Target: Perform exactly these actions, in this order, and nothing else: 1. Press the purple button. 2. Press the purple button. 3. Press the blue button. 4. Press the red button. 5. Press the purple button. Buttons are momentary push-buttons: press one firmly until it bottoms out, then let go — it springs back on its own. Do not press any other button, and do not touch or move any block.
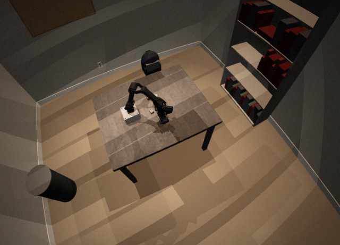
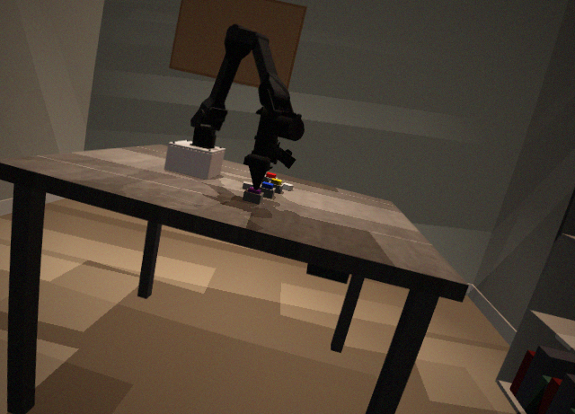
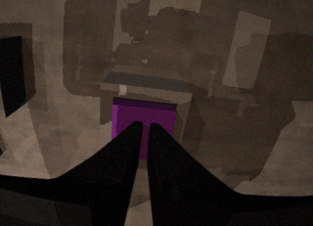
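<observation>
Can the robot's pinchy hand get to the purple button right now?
Yes, it looks that way. The gripper is shut and holds nothing, with its tips pointing down right at the purple button; nothing sits between them. The blue button stands beside it, apart.

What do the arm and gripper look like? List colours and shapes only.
The arm is matte black all over, built of blocky links, standing on a pale grey box base. The gripper has two black fingers tapering to points. No cables or markings show.
</observation>
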Action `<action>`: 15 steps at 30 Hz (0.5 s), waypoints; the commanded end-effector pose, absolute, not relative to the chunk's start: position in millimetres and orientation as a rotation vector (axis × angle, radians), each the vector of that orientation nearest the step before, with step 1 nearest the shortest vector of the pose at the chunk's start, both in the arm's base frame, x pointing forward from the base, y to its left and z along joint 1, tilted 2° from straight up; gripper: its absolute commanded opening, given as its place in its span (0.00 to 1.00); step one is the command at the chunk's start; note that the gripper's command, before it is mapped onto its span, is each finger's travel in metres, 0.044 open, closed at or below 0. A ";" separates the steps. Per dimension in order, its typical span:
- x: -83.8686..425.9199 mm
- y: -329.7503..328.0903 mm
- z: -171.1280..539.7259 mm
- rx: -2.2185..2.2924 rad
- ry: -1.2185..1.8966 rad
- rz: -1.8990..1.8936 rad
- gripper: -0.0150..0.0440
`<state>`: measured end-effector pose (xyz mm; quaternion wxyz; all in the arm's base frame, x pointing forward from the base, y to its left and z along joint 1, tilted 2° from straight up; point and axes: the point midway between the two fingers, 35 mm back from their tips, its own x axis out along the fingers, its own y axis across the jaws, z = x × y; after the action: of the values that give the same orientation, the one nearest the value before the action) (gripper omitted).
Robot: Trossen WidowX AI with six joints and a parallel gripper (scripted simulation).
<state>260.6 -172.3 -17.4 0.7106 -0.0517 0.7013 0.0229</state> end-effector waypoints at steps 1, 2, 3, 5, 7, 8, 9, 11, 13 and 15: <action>257.6 -171.6 -19.6 -0.116 1.567 0.053 0.29; 257.6 -171.6 -19.6 -0.116 1.567 0.053 0.29; 257.6 -171.6 -19.6 -0.116 1.567 0.053 0.29; 257.6 -171.6 -19.6 -0.116 1.567 0.053 0.29; 257.6 -171.6 -19.6 -0.116 1.567 0.053 0.29; 257.6 -171.6 -19.6 -0.116 1.567 0.053 0.29; 257.6 -171.6 -19.6 -0.116 1.567 0.053 0.29; 260.0 -171.9 -7.6 -0.115 1.560 0.052 0.29; 258.0 -170.6 11.5 -0.116 1.566 0.053 0.29; 257.7 -170.4 14.0 -0.116 1.567 0.053 0.29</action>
<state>256.7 -169.1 2.8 0.7061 -0.0491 0.7059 0.0270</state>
